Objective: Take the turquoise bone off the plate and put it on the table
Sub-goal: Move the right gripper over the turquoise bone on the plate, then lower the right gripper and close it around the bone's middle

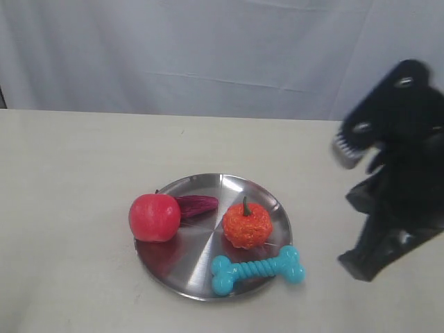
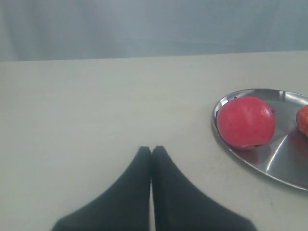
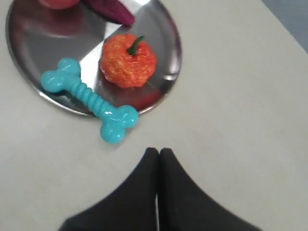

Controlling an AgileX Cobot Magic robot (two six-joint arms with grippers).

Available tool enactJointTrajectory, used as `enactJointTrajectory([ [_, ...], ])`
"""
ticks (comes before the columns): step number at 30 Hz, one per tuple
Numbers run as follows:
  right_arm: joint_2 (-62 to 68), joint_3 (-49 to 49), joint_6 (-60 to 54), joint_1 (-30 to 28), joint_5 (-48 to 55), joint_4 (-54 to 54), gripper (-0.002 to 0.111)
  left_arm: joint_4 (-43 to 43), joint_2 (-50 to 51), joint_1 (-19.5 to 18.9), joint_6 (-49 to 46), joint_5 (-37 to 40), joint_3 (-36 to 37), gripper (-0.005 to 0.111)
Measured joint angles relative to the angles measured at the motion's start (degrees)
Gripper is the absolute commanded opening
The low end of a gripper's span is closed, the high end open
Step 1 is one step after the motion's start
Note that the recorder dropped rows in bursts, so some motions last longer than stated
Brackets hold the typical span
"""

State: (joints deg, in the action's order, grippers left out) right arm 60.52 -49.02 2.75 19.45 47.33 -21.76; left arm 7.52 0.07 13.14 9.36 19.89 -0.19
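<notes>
The turquoise bone (image 1: 257,269) (image 3: 88,97) lies across the near right rim of the steel plate (image 1: 201,239) (image 3: 43,33), one knobbed end overhanging onto the table (image 1: 69,208). My right gripper (image 3: 158,151) is shut and empty, hovering over bare table a short way from the bone's overhanging end; its arm (image 1: 395,180) shows at the right in the exterior view. My left gripper (image 2: 151,149) is shut with nothing in it, over bare table beside the plate (image 2: 284,168); it does not appear in the exterior view.
On the plate sit a red apple (image 1: 154,216) (image 2: 245,121), an orange pumpkin-like toy (image 1: 247,223) (image 3: 127,60) and a dark purple piece (image 1: 196,205). A pale curtain (image 1: 208,48) closes off the far side of the table.
</notes>
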Motion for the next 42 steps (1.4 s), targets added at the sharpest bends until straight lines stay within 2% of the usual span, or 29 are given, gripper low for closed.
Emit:
enactJointTrajectory([
  [3,8.22,-3.66,-3.62,4.29,-0.01,-2.18,0.0,0.0,0.0,0.0,0.0,0.0,0.0,0.0],
  [6,15.64,-6.41,-8.55,5.82,-0.71,-3.22,0.0,0.0,0.0,0.0,0.0,0.0,0.0,0.0],
  [14,28.94,-10.11,-23.59,5.62,-4.4,-2.56,0.0,0.0,0.0,0.0,0.0,0.0,0.0,0.0],
  [19,33.74,-10.11,-34.83,3.68,-7.91,3.73,0.0,0.0,0.0,0.0,0.0,0.0,0.0,0.0],
  [29,37.88,-10.21,-37.05,2.92,-9.87,5.76,0.0,0.0,0.0,0.0,0.0,0.0,0.0,0.0],
  [32,38.36,-10.21,-37.05,2.92,-9.94,5.86,0.021,0.0,0.0,0.0,0.0,0.0,0.0,0.0],
  [33,38.36,-10.21,-37.05,2.92,-9.94,5.86,0.03,0.0,0.0,0.0,0.0,0.0,0.0,0.0],
  [34,38.36,-10.21,-36.94,2.92,-9.94,5.86,0.045,0.0,0.0,0.0,0.0,0.0,0.0,0.0],
  [35,38.36,-10.21,-36.29,2.92,-10.01,5.86,0.047,0.0,0.0,0.0,0.0,0.0,0.0,0.0],
  [42,38.36,-10.21,-35.55,2.92,-10.16,5.86,0.048,0.0,0.0,0.0,0.0,0.0,0.0,0.0],
])
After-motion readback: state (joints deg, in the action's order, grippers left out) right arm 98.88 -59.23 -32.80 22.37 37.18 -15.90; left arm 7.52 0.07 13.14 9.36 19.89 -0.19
